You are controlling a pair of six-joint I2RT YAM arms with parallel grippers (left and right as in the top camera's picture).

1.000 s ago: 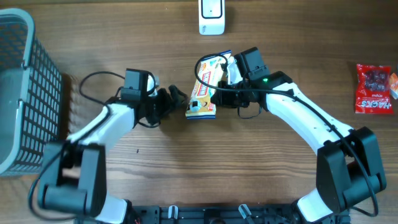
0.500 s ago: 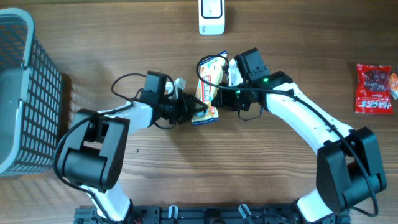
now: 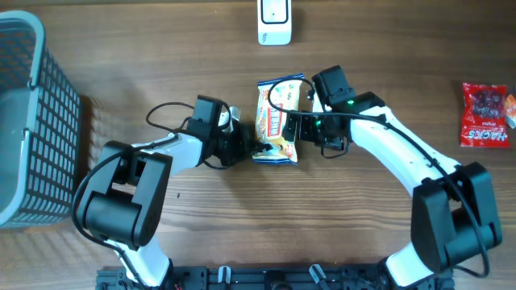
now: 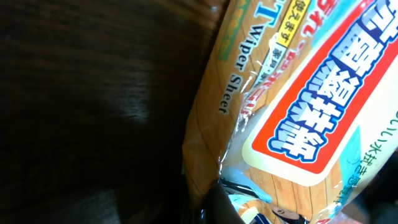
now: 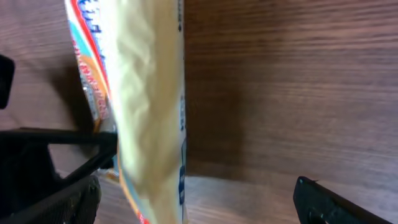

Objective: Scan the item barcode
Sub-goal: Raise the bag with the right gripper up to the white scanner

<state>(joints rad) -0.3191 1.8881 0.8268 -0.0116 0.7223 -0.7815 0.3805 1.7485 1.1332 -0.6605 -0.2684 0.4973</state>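
Overhead, we are looking at the wiper sheet pack [image 3: 278, 121] in the middle of the table [image 3: 242, 234] between the two arms, printed face up and well short of the white scanner [image 3: 274, 22] at the far edge. We cannot tell whether it is resting on the wood or lifted just off it.

The left gripper [image 3: 256, 150] is pinching the pack's lower left corner, jaws fully closed on the wrapper. The left wrist view is showing the label right up against the lens.

The right gripper [image 3: 300, 127] is sitting at the pack's right edge, jaws spread wide and gripping nothing. In the right wrist view the pack is showing edge-on between the fingers [image 5: 329, 202], with bare wood between it and this one.

We are reading this as a handover (one arm gripping, the other free), probably so the pack can be turned, since we are finding no barcode on the upward face. A corner pinch on soft film is risking droop or slip. The scan is not yet done.
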